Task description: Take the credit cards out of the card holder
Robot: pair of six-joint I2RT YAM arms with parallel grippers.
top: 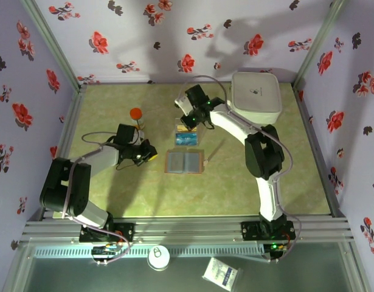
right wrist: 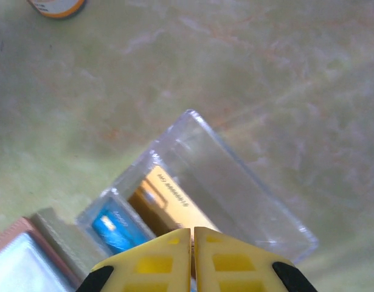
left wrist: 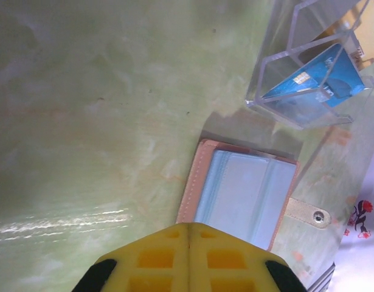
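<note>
Where the left arm reaches in from the near left, the left gripper sits low over the table with its jaws fully closed on nothing, just left of the card holder. The card holder lies open and flat, blue-grey lining up, clasp tab to the right. Just beyond it stands the clear tray, holding a blue card and, in the slot behind, a yellow card. The right gripper is directly over the yellow card, jaws slightly open, not pinching its edge. Farther left stands an orange-capped object; at far right lies a white case.
</note>
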